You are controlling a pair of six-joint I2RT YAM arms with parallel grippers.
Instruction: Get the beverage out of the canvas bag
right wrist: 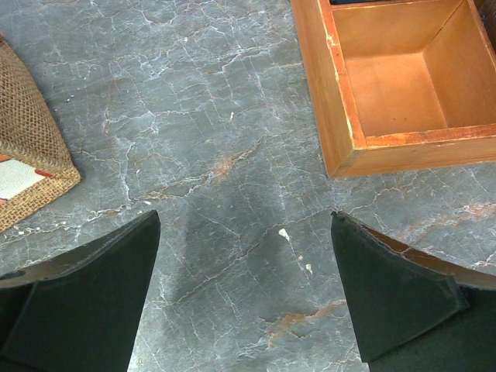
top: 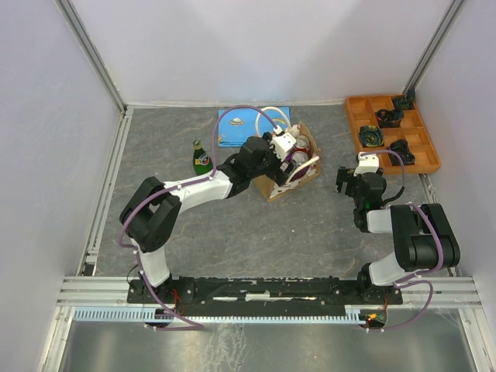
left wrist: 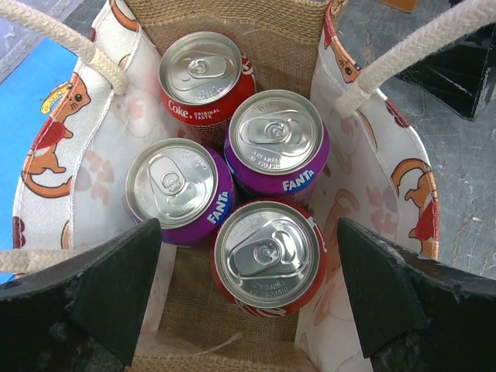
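Note:
The canvas bag (top: 275, 187) stands open mid-table. In the left wrist view I look straight down into it, past its cream printed wall (left wrist: 58, 155) and rope handles. Inside stand several cans: a red Coke can (left wrist: 203, 74), two purple Fanta cans (left wrist: 277, 136) (left wrist: 174, 186) and a second red can (left wrist: 267, 256). My left gripper (left wrist: 248, 232) is open just above the bag's mouth, its jaws either side of the nearest red can and not touching it. My right gripper (right wrist: 244, 225) is open and empty over bare table, to the right of the bag (right wrist: 27, 132).
A green glass bottle (top: 201, 157) stands on the table left of the bag. A flat blue picture book (top: 236, 128) lies behind the bag. An orange compartment tray (top: 422, 147) with dark items sits at the back right, its corner near my right gripper (right wrist: 333, 93).

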